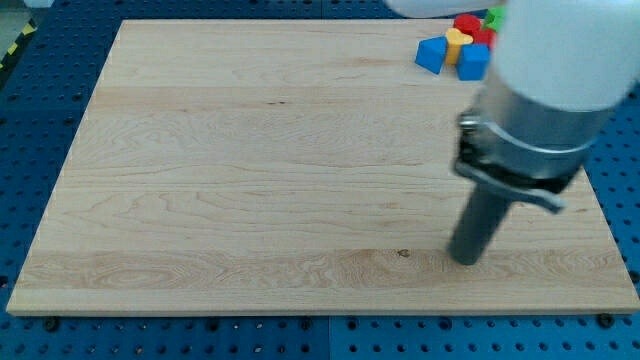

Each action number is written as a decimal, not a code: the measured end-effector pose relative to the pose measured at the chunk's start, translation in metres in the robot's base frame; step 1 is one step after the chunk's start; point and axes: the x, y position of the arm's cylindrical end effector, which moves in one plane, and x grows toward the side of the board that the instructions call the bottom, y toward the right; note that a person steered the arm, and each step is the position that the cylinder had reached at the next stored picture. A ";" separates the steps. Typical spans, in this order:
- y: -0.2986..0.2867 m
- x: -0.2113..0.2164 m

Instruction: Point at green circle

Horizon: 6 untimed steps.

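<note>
My tip (465, 259) rests on the wooden board (250, 160) near the view's bottom right, far from the blocks. The blocks are clustered at the view's top right: a blue block (431, 54), a second blue block (473, 62), a yellow block (458, 40), a red block (469, 23) and another red block (484, 38). A bit of a green block (494, 17) shows beside the arm; its shape cannot be made out. The arm's white and grey body (545, 90) hides part of the cluster.
The board lies on a blue perforated table (40, 120). A yellow-and-black strip (14, 45) shows at the view's top left corner.
</note>
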 end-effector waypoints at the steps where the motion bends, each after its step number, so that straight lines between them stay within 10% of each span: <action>1: 0.069 -0.015; 6: 0.188 -0.099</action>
